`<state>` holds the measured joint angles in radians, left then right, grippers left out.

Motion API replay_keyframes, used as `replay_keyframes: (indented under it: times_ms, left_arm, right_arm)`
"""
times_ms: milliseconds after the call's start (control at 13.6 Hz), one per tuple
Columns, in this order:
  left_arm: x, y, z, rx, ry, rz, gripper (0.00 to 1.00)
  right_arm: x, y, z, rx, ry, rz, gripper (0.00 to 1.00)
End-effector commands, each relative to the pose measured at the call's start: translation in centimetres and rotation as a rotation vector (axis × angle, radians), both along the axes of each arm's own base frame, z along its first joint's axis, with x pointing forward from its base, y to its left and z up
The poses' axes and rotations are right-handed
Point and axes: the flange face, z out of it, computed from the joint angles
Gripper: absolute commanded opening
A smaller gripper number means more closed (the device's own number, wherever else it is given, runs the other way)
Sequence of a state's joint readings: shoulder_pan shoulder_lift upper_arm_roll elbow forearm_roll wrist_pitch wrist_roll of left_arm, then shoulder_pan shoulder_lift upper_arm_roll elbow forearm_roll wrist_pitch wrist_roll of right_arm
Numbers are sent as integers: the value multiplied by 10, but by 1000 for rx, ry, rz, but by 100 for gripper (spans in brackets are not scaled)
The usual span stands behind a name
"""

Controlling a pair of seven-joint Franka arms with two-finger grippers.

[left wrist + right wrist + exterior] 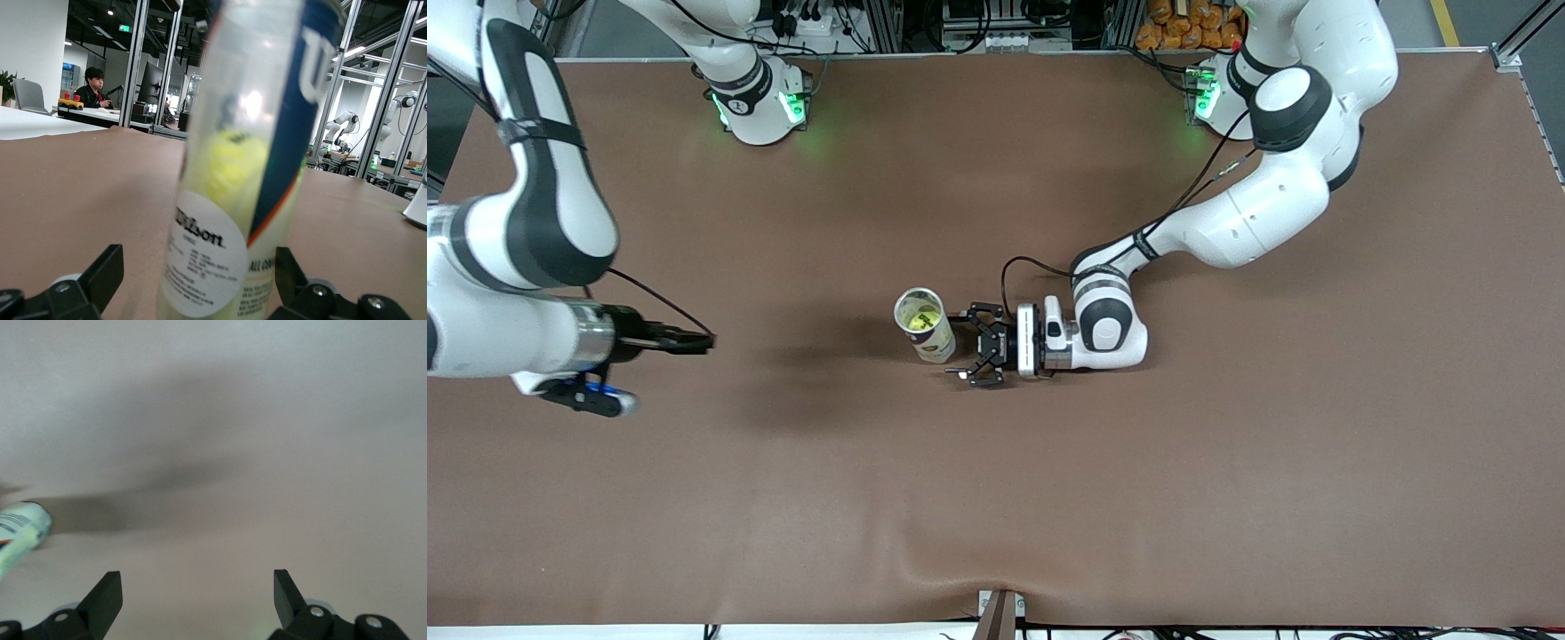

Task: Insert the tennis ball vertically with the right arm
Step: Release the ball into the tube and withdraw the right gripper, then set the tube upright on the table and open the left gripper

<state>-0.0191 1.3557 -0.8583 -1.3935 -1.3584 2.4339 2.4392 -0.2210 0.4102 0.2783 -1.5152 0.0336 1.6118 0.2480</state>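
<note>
Yellow ball [919, 313] already sits inside the upright can [927, 327], so the insertion looks done; only withdrawal seems left. Right gripper [694, 341] hangs empty over bare table [1227, 462] toward its own end, fingers spread wide. Left gripper [971, 345], jaws wide, brackets the can without touching.

right gripper [197, 603] fingers spread | over brown table [267, 420] | can [19, 532] at edge

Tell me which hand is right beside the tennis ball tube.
The left hand, low beside the upright tube; the right hand hangs apart, toward its own end.
</note>
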Motion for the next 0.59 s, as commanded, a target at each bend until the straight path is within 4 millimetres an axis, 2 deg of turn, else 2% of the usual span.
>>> replay_keyframes:
  times_ms: [0,220,514]
  left_arm:
    - [-11,22,6,25,25,-11,100]
    - [-19,47,18,50,33,-24,100]
    - [-13,86,53,102,15,-21,100]
  right_arm:
    - [-23,-27,44,-39,-39,85,100]
    - [-43,-54,92,-40,-76,125,100]
    - [-73,-45,153,-60,-127,145,100]
